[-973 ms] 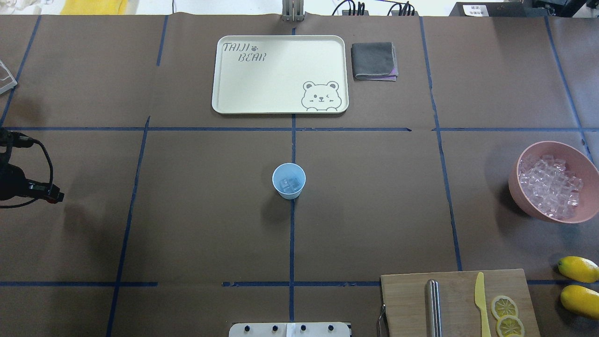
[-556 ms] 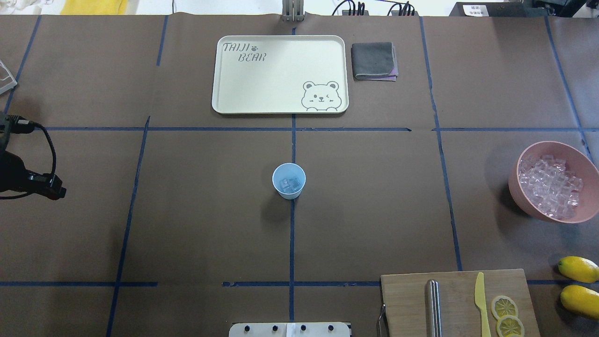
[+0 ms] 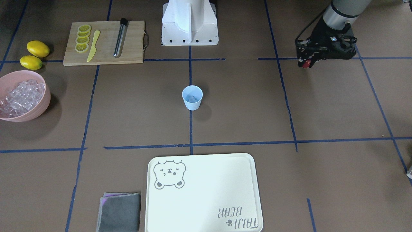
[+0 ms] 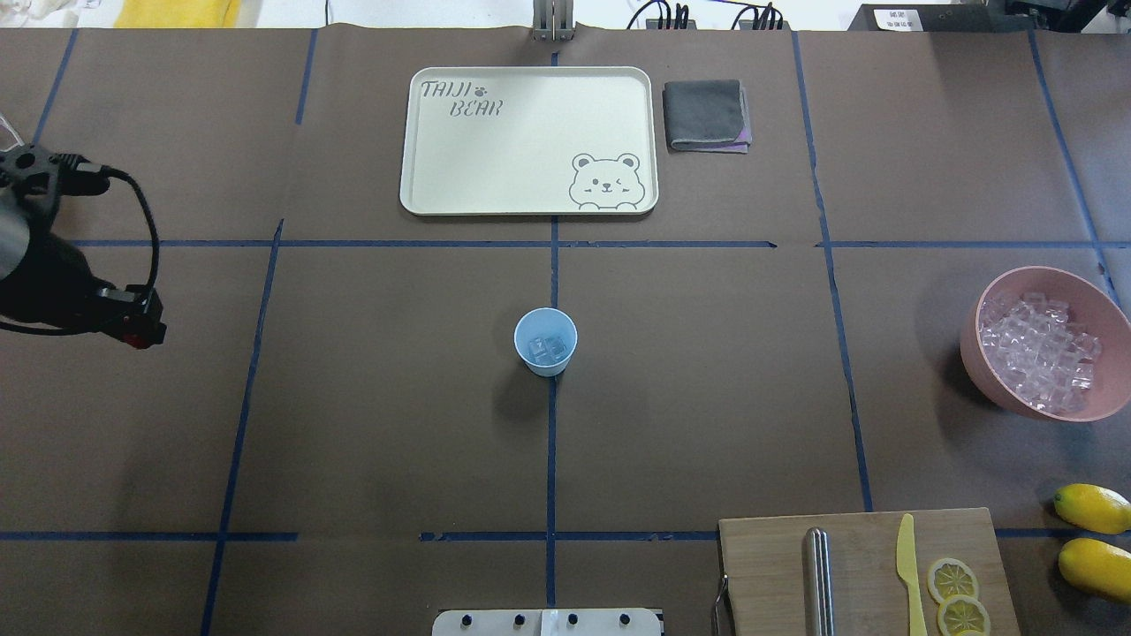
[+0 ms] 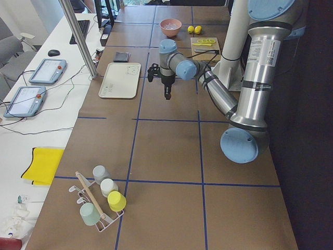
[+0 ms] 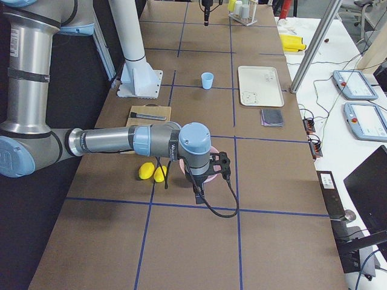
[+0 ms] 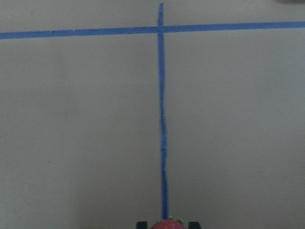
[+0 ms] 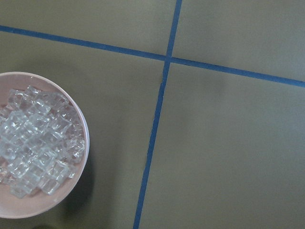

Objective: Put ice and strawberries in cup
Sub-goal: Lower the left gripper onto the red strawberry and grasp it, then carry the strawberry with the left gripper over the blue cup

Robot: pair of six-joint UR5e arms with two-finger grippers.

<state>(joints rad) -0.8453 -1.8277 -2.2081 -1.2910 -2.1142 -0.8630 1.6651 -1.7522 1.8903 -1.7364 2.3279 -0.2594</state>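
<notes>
The pale blue cup stands at the table's centre with a few clear ice cubes in it. More ice fills the pink bowl at the right. My left gripper hovers over the left side of the table, well left of the cup, shut on a small red strawberry. In the left wrist view the strawberry peeks out between the black fingertips. My right gripper shows only in the exterior right view, near the bowl, and I cannot tell whether it is open or shut.
A cream bear tray and a folded grey cloth lie at the far side. At the near right, a wooden board holds a knife, a metal rod and lemon slices. Two lemons lie beside the board.
My left arm has come in from the left edge, moving right and a little farther out over the table, with the strawberry in its gripper. The cup and bowl have not moved.
</notes>
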